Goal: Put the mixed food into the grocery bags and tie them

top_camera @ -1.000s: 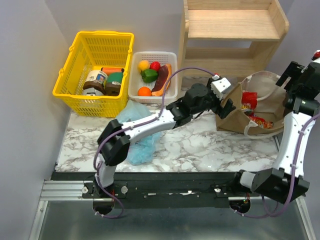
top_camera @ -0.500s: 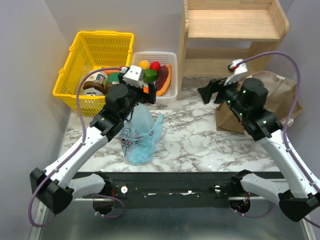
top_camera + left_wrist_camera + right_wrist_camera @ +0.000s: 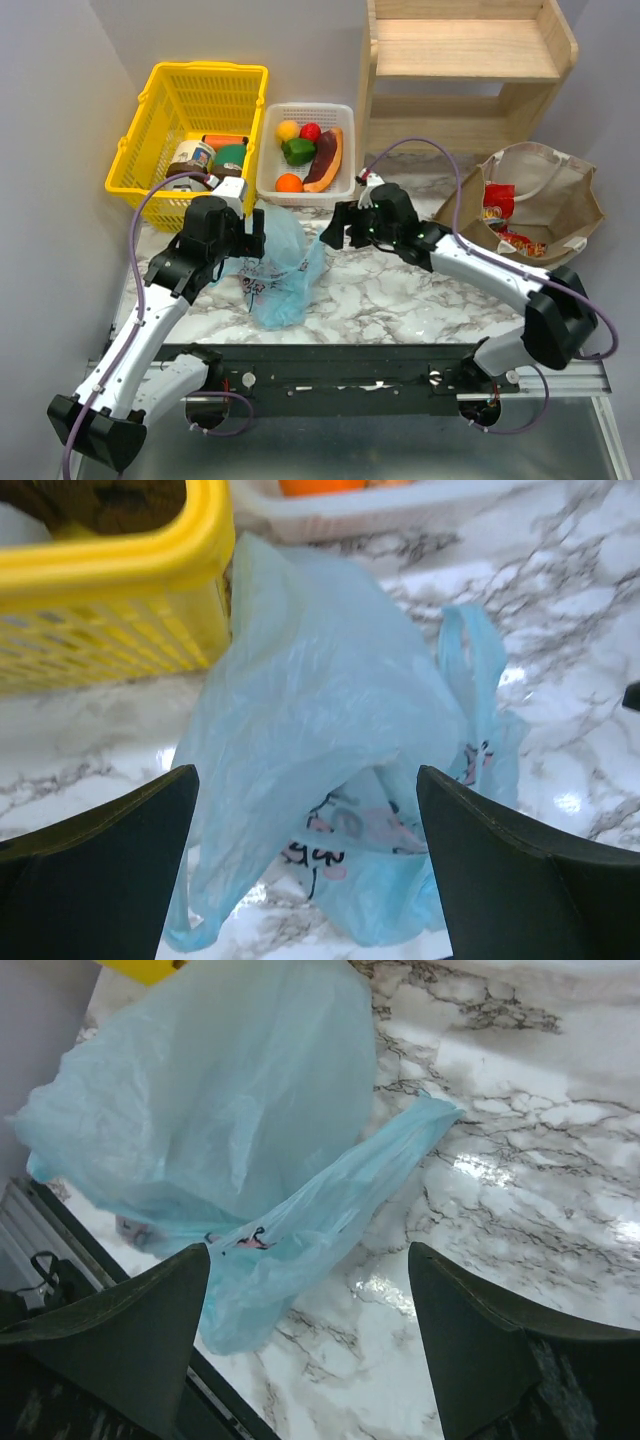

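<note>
- Change vs. half a sec earlier: R gripper (image 3: 335,228) had swung from tan bag (image 3: 560,205) to frame centre; L gripper (image 3: 253,232) had dropped lower.
- Both jaws spread, empty, flanking blue bag (image 3: 280,265), centre-left; prob. opening it came next.
- Contents: tan bag held red snack packets (image 3: 497,200); blue bag looked empty; fruit & veg (image 3: 297,150) lay in white tray (image 3: 268,185), upper centre.

Bright, even light; glare on the table (image 3: 480,1168); fingers (image 3: 90,880) softly blurred.

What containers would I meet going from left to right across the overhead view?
yellow basket → white tray → tan-brown bag
</note>
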`<state>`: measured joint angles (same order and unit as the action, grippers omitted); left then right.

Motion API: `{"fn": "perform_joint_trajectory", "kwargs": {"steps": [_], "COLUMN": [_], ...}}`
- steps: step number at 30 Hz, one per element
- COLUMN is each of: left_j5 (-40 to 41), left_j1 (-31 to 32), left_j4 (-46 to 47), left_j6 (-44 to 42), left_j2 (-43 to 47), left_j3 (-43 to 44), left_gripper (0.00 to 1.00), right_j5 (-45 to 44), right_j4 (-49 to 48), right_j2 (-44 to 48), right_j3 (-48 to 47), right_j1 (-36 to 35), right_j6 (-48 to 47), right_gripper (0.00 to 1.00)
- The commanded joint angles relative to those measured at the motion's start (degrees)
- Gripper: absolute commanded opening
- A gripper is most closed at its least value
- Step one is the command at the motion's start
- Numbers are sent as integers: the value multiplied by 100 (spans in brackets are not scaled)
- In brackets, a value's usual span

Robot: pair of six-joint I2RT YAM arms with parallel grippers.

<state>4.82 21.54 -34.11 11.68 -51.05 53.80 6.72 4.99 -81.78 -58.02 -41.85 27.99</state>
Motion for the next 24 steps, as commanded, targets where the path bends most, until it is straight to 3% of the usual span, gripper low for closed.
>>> {"fn": "perform_joint_trajectory", "kwargs": {"steps": [1, 10, 15, 16, 17, 19, 20, 23, 24], "left_j5": [-139, -218, -368, -402, -420, -438, -438, -289, -132], "left_j1": [-124, -185, -212, -212, -212, -238, -255, -343, -378], "left_j4": [-483, -114, 193, 229, 273, 440, 484, 467, 423], "left_j6": [-16, -219, -254, -245, -254, -228, -210, -166, -131], "left_j2": [-124, -432, -415, -415, -406, -362, -345, -266, -196], "left_j3": [-133, -396, -572, -599, -660, -739, -757, -600, -538], "left_gripper": [99, 97, 82, 77, 66, 50, 34, 17, 16], "right_j5": [-162, -277, -5, 31, 83, 180, 172, -65, -388], "right_j4": [-447, -789, -1052, -1158, -1263, -1422, -1414, -1352, -1187], "right_j2": [-838, -2061, -2395, -2413, -2430, -2448, -2413, -1905, -1651], "right_j3": [-447, -790, -834, -790, -746, -728, -728, -649, -623], "right_j1": [-17, -8, -17, -17, -17, -17, -17, -17, -17], "right_j6": [699, 1376, 1455, 1438, 1377, 1245, 1131, 737, 604], "right_gripper": [87, 85, 77, 72, 59, 47, 30, 1, 1]}}
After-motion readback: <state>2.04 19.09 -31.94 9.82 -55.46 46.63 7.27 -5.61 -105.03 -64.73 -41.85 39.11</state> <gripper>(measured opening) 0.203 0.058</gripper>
